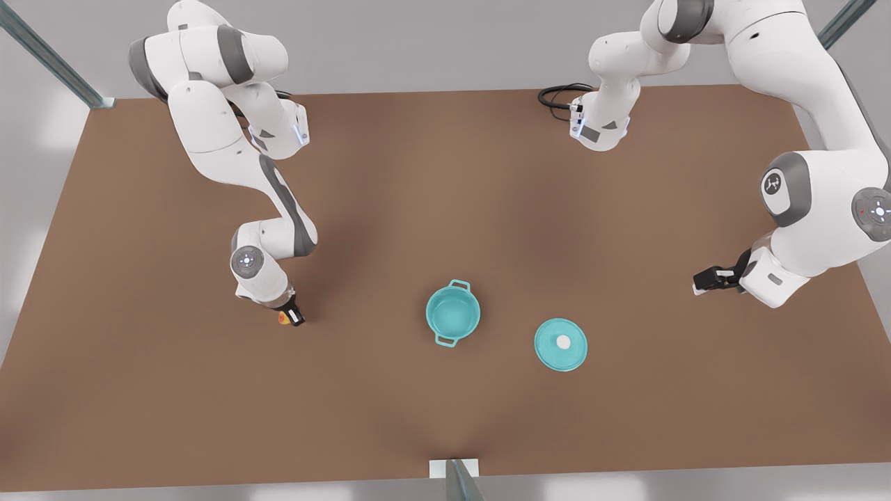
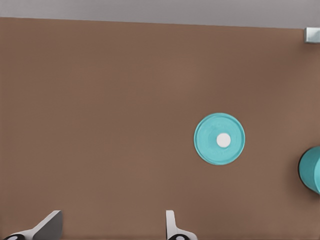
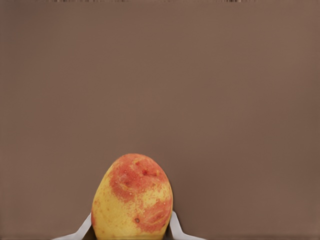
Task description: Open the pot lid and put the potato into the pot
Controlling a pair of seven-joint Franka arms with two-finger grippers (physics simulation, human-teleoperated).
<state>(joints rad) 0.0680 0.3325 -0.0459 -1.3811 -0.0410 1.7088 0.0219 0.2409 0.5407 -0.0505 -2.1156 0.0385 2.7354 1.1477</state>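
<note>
— so, where's the potato (image 3: 132, 197)?
— clenched in the right pincer (image 1: 291, 318), low over the desk (image 1: 445, 209) at the front view's left.
— and the pot (image 1: 452, 313)?
— uncovered, mid-desk; the pot lid (image 1: 560, 344) lies flat just beside it.
— the left pincer (image 1: 704, 281)?
— released, hovering farther right.

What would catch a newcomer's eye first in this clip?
Probably the two teal pieces mid-table: the open pot with its lid lying flat beside it, toward the front view's right. Next, the yellow-red potato pinched in the right tool, low over the brown table on the front view's left. The left tool hangs open and empty at the front view's right, apart from the lid.
</note>
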